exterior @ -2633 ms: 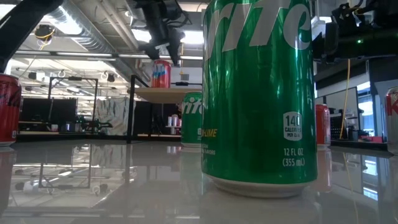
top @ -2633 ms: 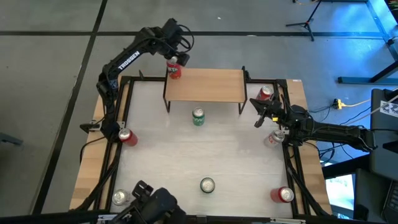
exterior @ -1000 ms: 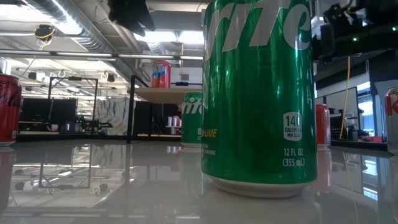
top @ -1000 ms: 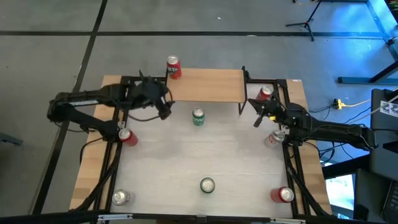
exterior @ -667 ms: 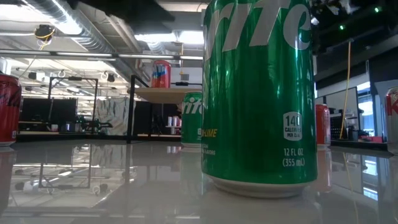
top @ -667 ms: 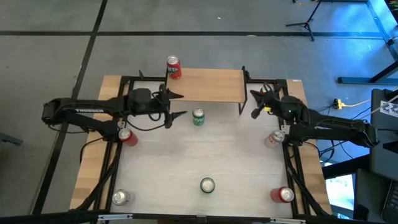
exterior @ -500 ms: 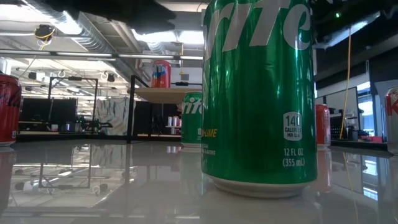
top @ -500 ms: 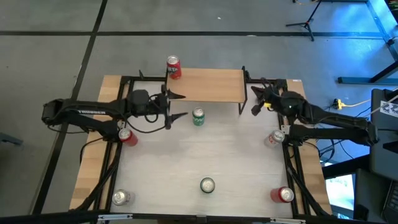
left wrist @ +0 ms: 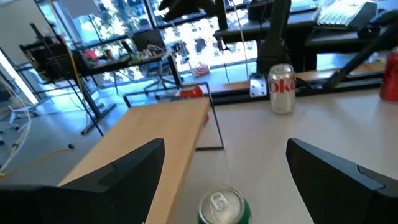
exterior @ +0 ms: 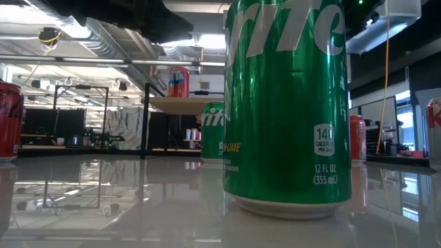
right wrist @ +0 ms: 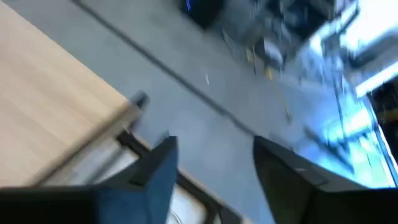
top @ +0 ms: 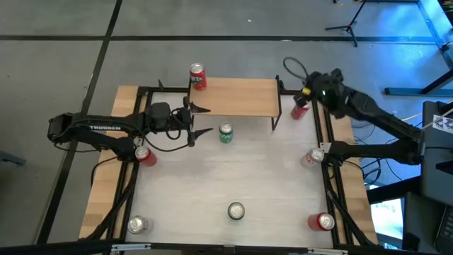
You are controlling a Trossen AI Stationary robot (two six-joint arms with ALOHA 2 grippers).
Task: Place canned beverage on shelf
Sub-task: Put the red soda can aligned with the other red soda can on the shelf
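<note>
A red can [top: 197,76] stands on the far left corner of the shelf [top: 237,97], a light-wood board on black legs. Just in front of the shelf a green can [top: 226,132] stands on the table. My left gripper [top: 207,120] is level and open to the left of this can, which shows ahead between its fingers [left wrist: 222,208]. My right gripper [top: 306,95] is raised over the table's far right corner near another red can [top: 300,108]. In its wrist view it [right wrist: 214,149] is open with nothing between the fingers.
More cans stand on the table: a red one [top: 145,154] at the left, silver [top: 136,224], green [top: 235,210] and red [top: 323,222] ones near the front, a silver one [top: 313,157] at the right. The front green can [exterior: 286,103] fills the low view.
My left gripper has swung toward the table's front, ending level beside the green can, then held still. My right arm has risen and swung toward the table's far right corner, away from the table top. No can has moved.
</note>
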